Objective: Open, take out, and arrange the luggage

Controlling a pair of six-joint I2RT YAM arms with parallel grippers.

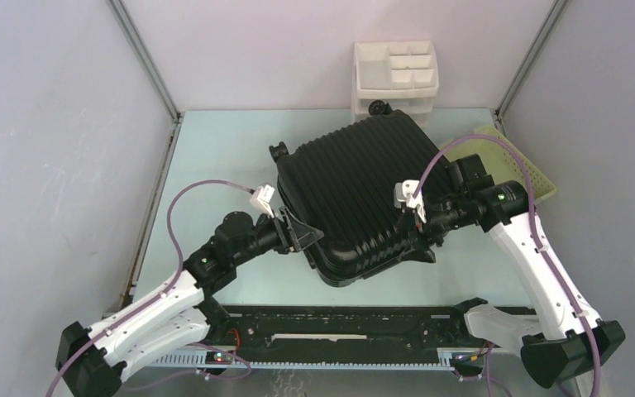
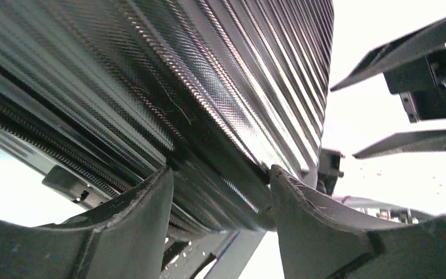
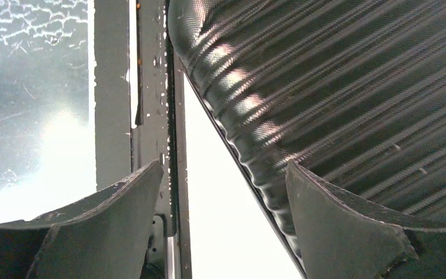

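Note:
The luggage [image 1: 355, 190], a black ribbed hard-shell suitcase, lies closed and skewed on the table, wheels toward the back. My left gripper [image 1: 302, 234] is at its near-left edge. In the left wrist view the left gripper [image 2: 220, 170] is open, with the ribbed shell and zipper seam [image 2: 209, 75] filling the space in front of its jaws. My right gripper [image 1: 417, 223] is at the suitcase's right side. In the right wrist view the right gripper [image 3: 225, 164] is open, its right finger against the shell [image 3: 337, 87], and the gap between the jaws is empty.
A white three-tier drawer organizer [image 1: 395, 78] stands against the back wall behind the suitcase. A pale yellow perforated basket [image 1: 537, 169] lies at the right, behind my right arm. A black rail [image 1: 339, 327] runs along the near edge. Grey walls close in both sides.

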